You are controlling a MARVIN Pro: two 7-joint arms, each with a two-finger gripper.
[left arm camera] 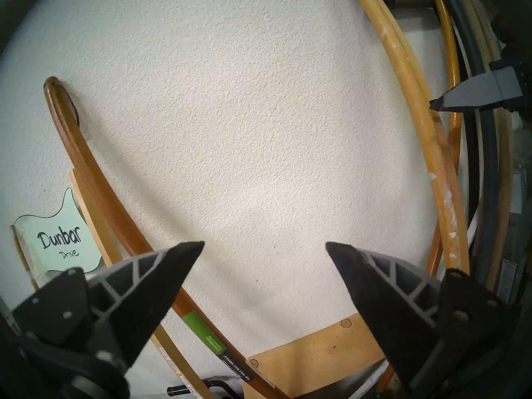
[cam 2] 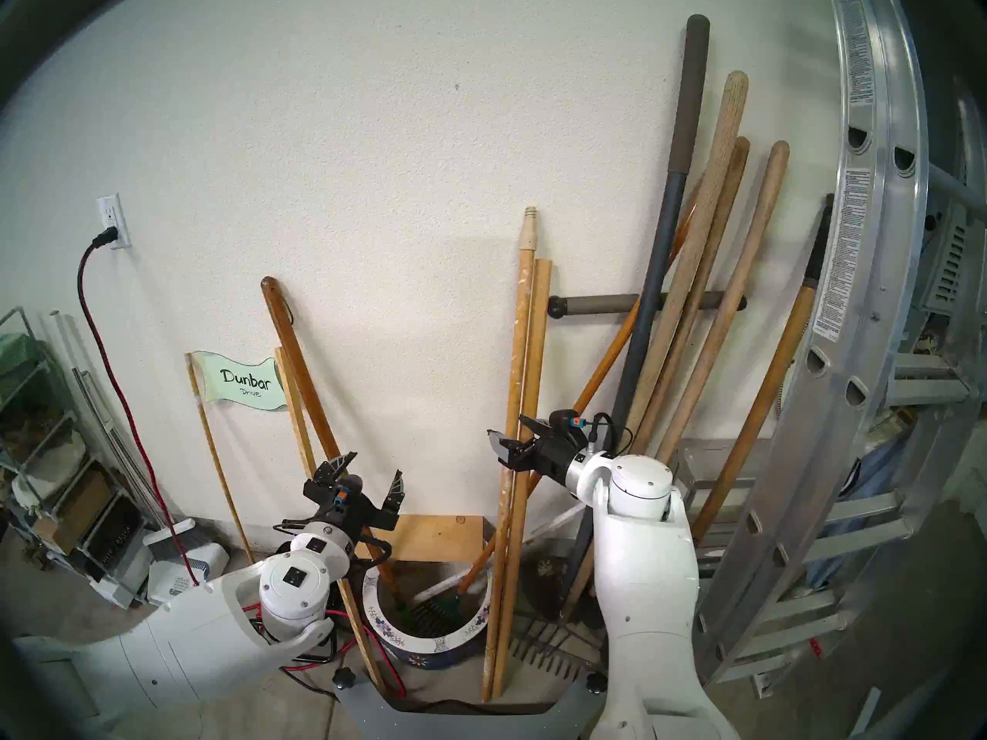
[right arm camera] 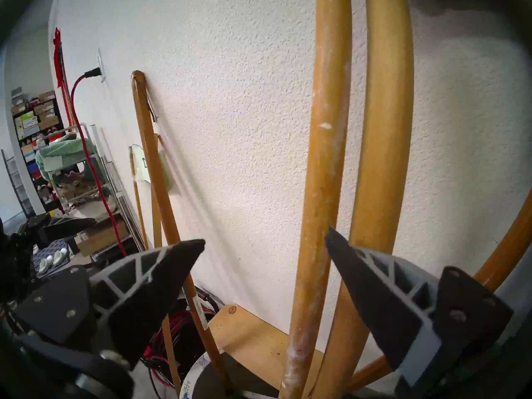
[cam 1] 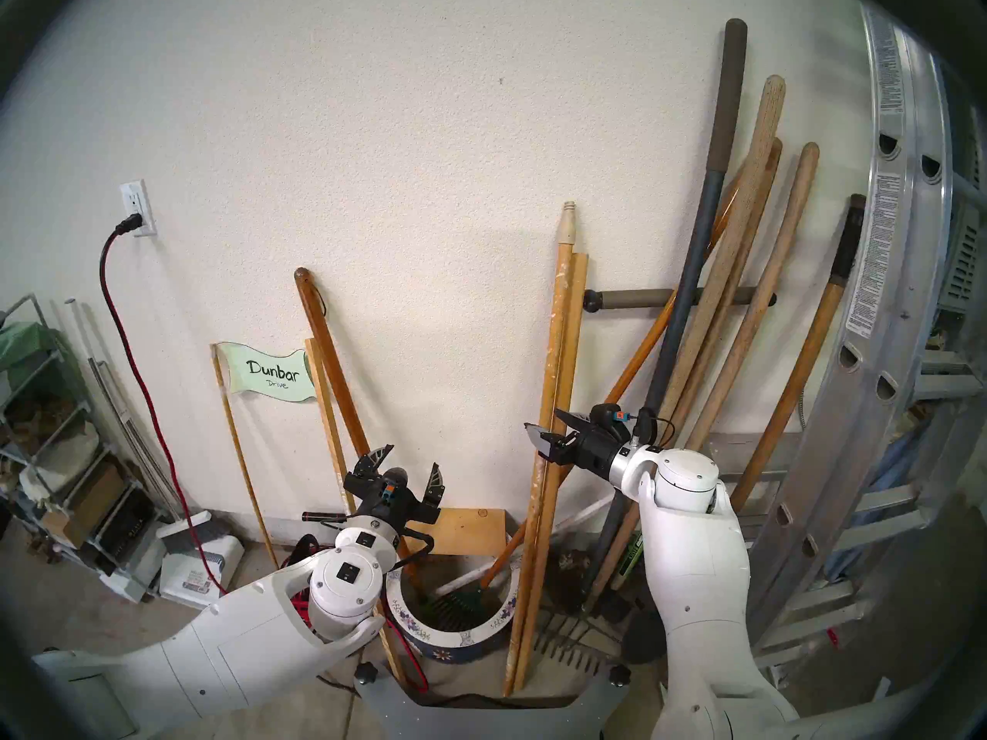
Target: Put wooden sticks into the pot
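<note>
Two yellowish wooden sticks lean side by side against the wall, their feet on the floor just right of the pot [cam 1: 464, 639] [cam 2: 427, 644]. One is the paint-flecked stick [cam 1: 555, 317] [cam 2: 521, 317] [right arm camera: 325, 159] with a cream tip. The other is the shorter plain stick [cam 1: 574, 317] [cam 2: 538, 317] [right arm camera: 383, 130]. My right gripper [cam 1: 545, 429] [cam 2: 506, 429] [right arm camera: 264, 243] is open at mid-height of the sticks. The flecked stick stands between its fingers, near the right one. My left gripper [cam 1: 411, 458] [cam 2: 375, 464] [left arm camera: 264, 243] is open above the pot's left side, facing bare wall.
A dark-brown handle [cam 1: 331, 360] and a green rake [cam 1: 454, 600] stand in the pot. Several long tool handles [cam 1: 747, 295] and an aluminium ladder [cam 1: 897, 295] crowd the right. A thin slat [cam 1: 326, 418], a "Dunbar Drive" sign [cam 1: 269, 373], a red cord [cam 1: 133, 360] and shelves [cam 1: 53, 456] lie left.
</note>
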